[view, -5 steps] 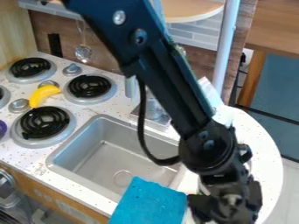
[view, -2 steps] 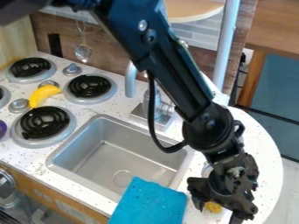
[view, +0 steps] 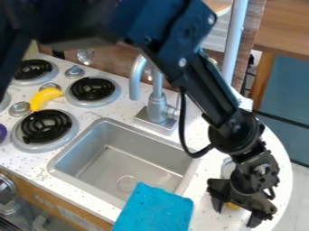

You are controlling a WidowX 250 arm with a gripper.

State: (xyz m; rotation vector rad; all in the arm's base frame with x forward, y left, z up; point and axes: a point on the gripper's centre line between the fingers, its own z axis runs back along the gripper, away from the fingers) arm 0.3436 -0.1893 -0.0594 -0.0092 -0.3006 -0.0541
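Black, shiny robot arm (view: pixel 208 85) comes in from the top left and slants down to the right. Its black gripper (view: pixel 235 216) hangs low over the white, speckled counter (view: pixel 204 194), to the right of the sink. The gripper is open, with its two fingers wide apart. One small yellow thing (view: pixel 232 206) is down between them, mostly hidden by the gripper, so I can't tell its shape. One round, clear thing (view: pixel 228 167) is just behind, and the arm hides some of it.

Near the front, one bright blue cloth (view: pixel 154 210) lies over the sink's front right corner. One grey metal sink (view: pixel 120 163) sits in the middle. A bit of one round purple thing (view: pixel 2 132) pokes in at the left edge.

Three black, curly stove rings (view: pixel 45 126) show, and three grey, round knobs (view: pixel 20 108). One yellow toy banana (view: pixel 45 97) lies between the rings. One silver, bendy tap (view: pixel 157 108) stands behind the sink. The arm blocks part of the farthest ring and the brown wall (view: pixel 109 58).
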